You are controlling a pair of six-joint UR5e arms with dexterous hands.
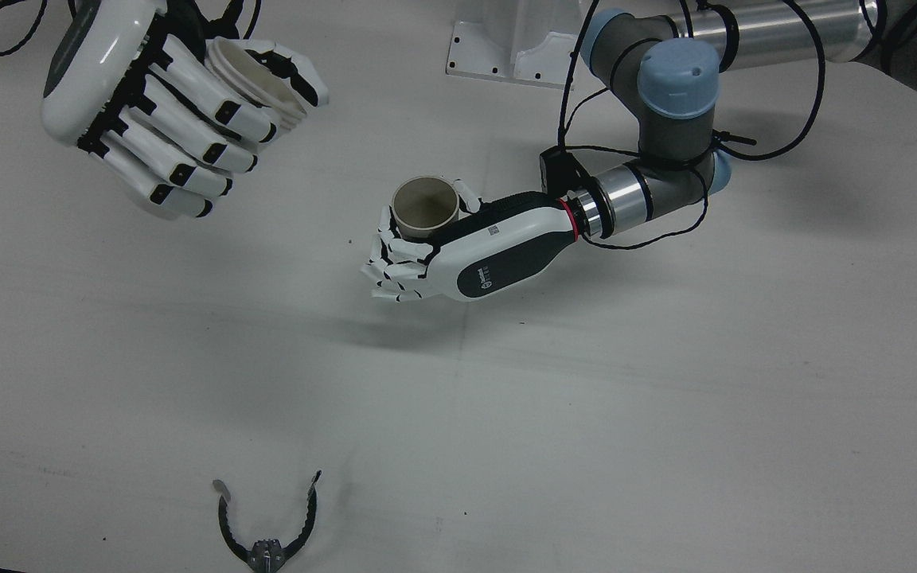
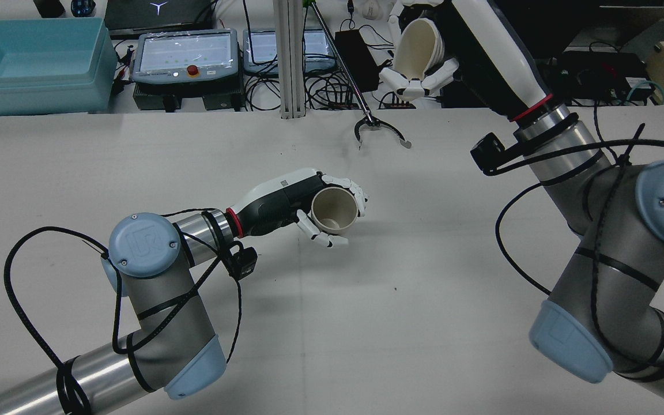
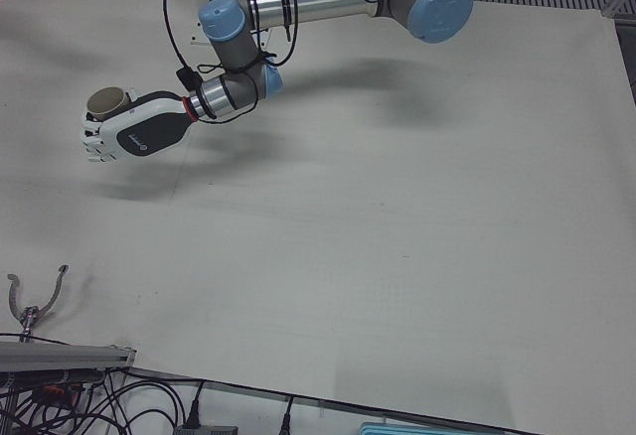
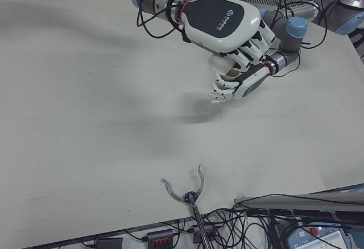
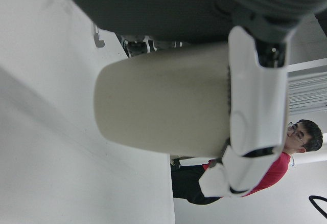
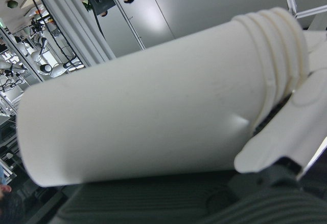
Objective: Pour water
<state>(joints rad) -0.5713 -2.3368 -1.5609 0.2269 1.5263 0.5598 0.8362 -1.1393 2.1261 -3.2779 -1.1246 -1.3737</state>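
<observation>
Table [image 1: 586, 414] pale grey, matte, mid-stn, L hand [image 1: 458, 251] clamped on upright beige cup [image 1: 425, 205] nr centre, R hand [image 1: 156, 111] clamped on tilted white ribbed cup [image 1: 255, 79] raised, metal claw tool [image 1: 267, 533] at far edge, teal bin [image 2: 32, 63] and monitors [image 2: 185, 52] beyond.

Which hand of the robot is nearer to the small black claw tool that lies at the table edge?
Left, though neither is close. The left hand, holding a cup low at mid-table, is nearer the claw tool. The right hand holds its cup raised high, farther away.
</observation>
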